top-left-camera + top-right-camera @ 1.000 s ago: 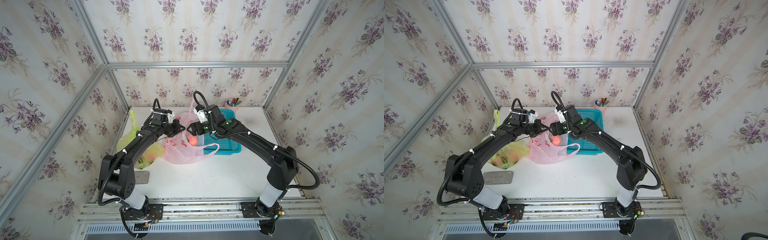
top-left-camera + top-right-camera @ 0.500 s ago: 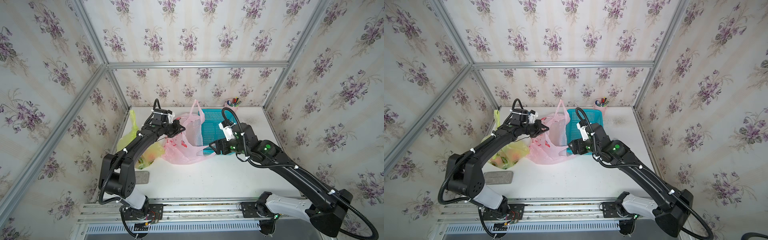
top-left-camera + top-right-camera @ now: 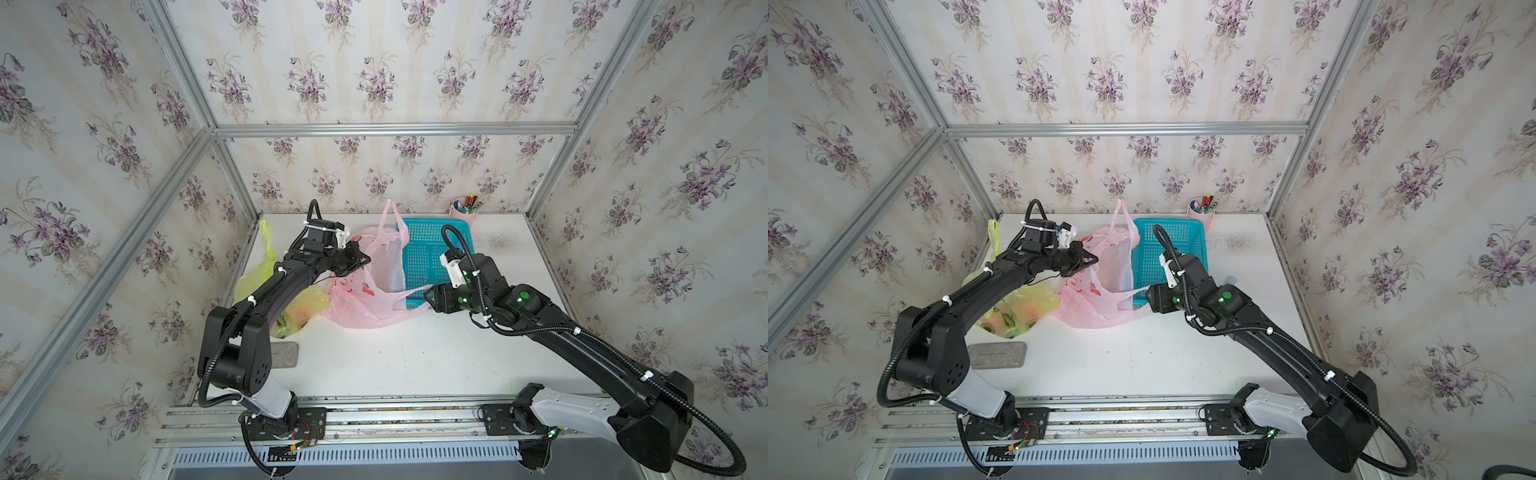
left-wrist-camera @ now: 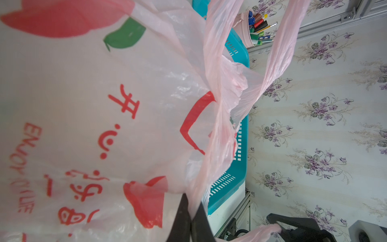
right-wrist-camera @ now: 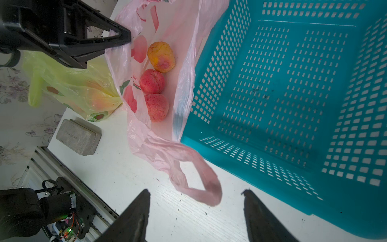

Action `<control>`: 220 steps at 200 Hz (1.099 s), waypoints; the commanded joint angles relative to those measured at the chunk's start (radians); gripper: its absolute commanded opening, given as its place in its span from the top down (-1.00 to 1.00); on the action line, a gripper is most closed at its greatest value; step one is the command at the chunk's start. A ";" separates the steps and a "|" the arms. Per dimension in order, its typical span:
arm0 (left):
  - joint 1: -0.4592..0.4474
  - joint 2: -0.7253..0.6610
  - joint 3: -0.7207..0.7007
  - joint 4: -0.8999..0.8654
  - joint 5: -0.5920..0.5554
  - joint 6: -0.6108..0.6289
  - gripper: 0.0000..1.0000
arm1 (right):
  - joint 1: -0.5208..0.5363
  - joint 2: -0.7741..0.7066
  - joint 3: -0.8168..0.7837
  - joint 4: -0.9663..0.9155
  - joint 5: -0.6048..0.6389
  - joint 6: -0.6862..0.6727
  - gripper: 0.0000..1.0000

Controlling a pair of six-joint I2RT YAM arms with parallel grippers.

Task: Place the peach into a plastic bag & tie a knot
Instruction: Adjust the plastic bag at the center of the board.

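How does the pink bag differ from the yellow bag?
The pink bag gapes open, its rim pinched by the left gripper; the yellow bag lies unheld. The pink bag's peaches show through its mouth; the yellow bag's contents only through the film. Both are thin, translucent plastic.

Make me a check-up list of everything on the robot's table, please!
Surface: white table, a few dark specks.
Job's things: pink bag open, three peaches inside, not knotted.
Clutter: empty teal basket, yellow-green bag with fruit, grey block, pen cup.
Grippers: left gripper shut on the pink bag's rim; right gripper open, the bag's handle between its jaws.
Cables: black hoses run along both arms.
Surroundings: flowery walls, metal frame.
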 commanded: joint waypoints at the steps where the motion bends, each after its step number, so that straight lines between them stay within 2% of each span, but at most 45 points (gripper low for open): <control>1: 0.000 -0.006 -0.002 0.029 0.011 -0.004 0.86 | -0.010 0.022 0.004 0.060 -0.020 -0.007 -0.23; 18: -0.001 -0.010 -0.001 0.029 0.011 -0.005 0.84 | -0.018 0.035 0.006 0.094 -0.053 -0.014 -0.06; 34: -0.001 -0.013 0.001 0.029 0.013 -0.007 0.76 | -0.019 0.045 0.020 0.115 -0.066 -0.019 0.26; 50: 0.000 -0.026 -0.001 0.028 0.013 -0.005 0.58 | -0.018 0.050 0.036 0.135 -0.088 -0.032 0.59; 55: 0.000 -0.038 -0.003 0.023 0.005 -0.001 0.45 | -0.019 0.052 0.045 0.139 -0.098 -0.035 0.71; 69: -0.005 -0.101 -0.009 -0.012 -0.055 0.047 -0.17 | -0.018 0.064 0.082 0.143 -0.136 -0.042 1.00; 103: -0.099 -0.331 -0.032 -0.047 -0.133 0.305 -0.51 | -0.017 0.102 0.197 0.149 -0.288 -0.046 1.00; 117: -0.172 -0.410 -0.048 -0.052 -0.163 0.424 -0.60 | -0.009 0.135 0.256 0.136 -0.327 -0.047 1.00; 137: -0.259 -0.492 -0.076 -0.052 -0.232 0.531 -0.65 | 0.015 0.185 0.340 0.123 -0.368 -0.048 1.00; 163: -0.311 -0.537 -0.101 -0.049 -0.325 0.601 -0.65 | 0.040 0.239 0.436 0.117 -0.396 -0.029 1.00; 184: -0.348 -0.562 -0.126 -0.040 -0.446 0.641 -0.65 | 0.057 0.269 0.493 0.120 -0.422 -0.011 1.00; 220: -0.398 -0.582 -0.169 0.036 -0.556 0.654 -0.64 | 0.088 0.310 0.549 0.127 -0.426 0.013 1.00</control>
